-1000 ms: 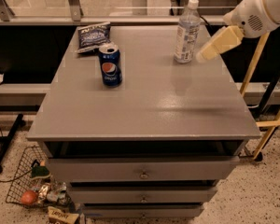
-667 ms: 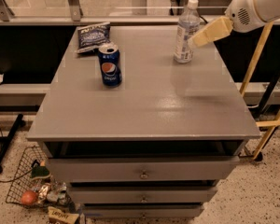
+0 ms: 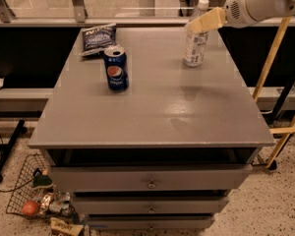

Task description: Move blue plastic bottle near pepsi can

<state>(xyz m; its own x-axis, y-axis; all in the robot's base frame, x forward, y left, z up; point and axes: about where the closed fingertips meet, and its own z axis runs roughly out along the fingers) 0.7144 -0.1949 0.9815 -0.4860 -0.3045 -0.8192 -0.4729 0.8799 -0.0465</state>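
Observation:
The blue plastic bottle stands upright at the back right of the grey table; it is clear with a white cap and a pale label. The pepsi can stands upright at the back left, well apart from the bottle. My gripper comes in from the upper right on the white arm. Its cream tip lies over the bottle's upper part, just below the cap. I cannot tell whether it touches the bottle.
A dark blue snack bag lies just behind the can. A yellow pole leans at the table's right side. A wire basket with items sits on the floor at lower left. Drawers are below the tabletop.
My gripper has moved left, from beside the bottle's right side to its upper part. The bottle and can have not moved.

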